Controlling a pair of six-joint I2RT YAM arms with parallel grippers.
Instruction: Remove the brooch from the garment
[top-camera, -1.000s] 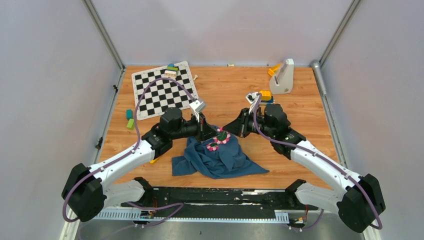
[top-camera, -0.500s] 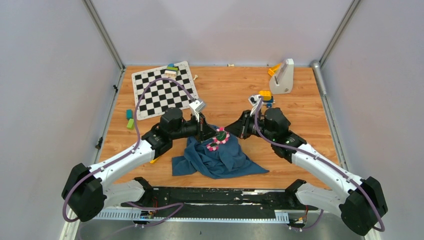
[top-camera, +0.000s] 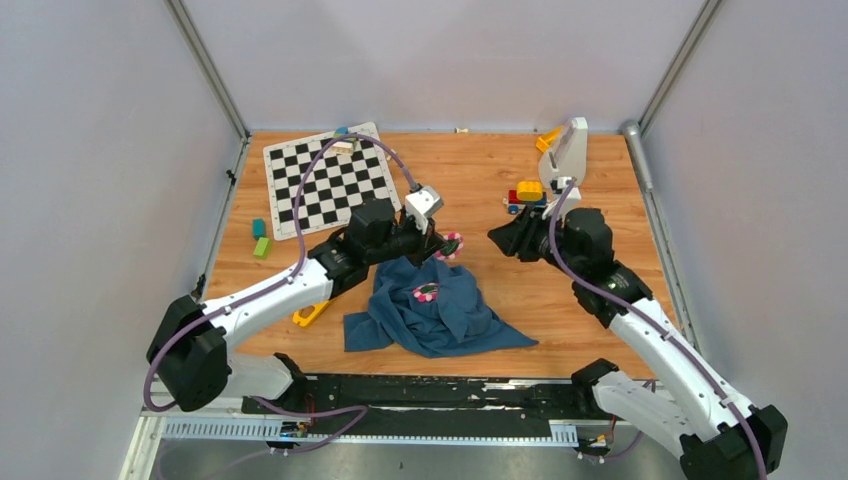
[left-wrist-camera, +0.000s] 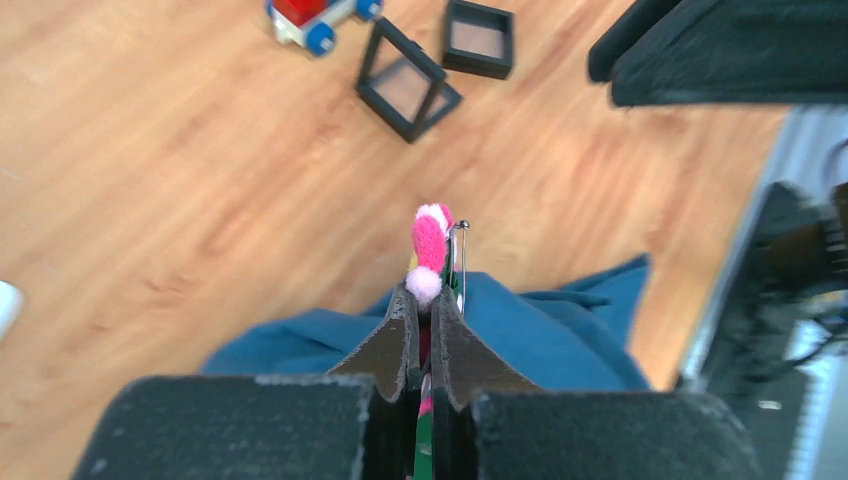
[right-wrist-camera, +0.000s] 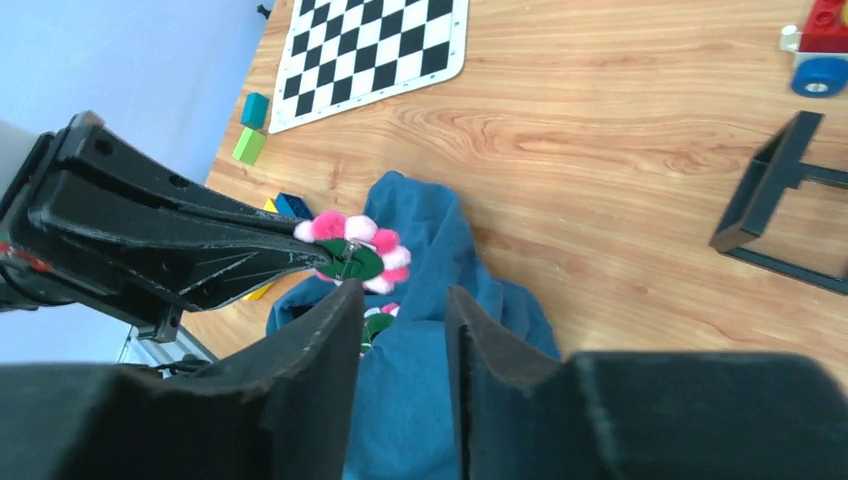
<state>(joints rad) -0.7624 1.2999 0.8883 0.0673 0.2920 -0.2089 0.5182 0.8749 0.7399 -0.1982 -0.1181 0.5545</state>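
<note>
1. I can read no text, label, brand, number or sign in any of my three views.
2. The chequered board (top-camera: 328, 185) on the surface shows me only black and white squares. If anything is printed along its edge, it is too small for me to tell.

Overhead and both close wrist cameras share the garment (top-camera: 440, 315).
</note>
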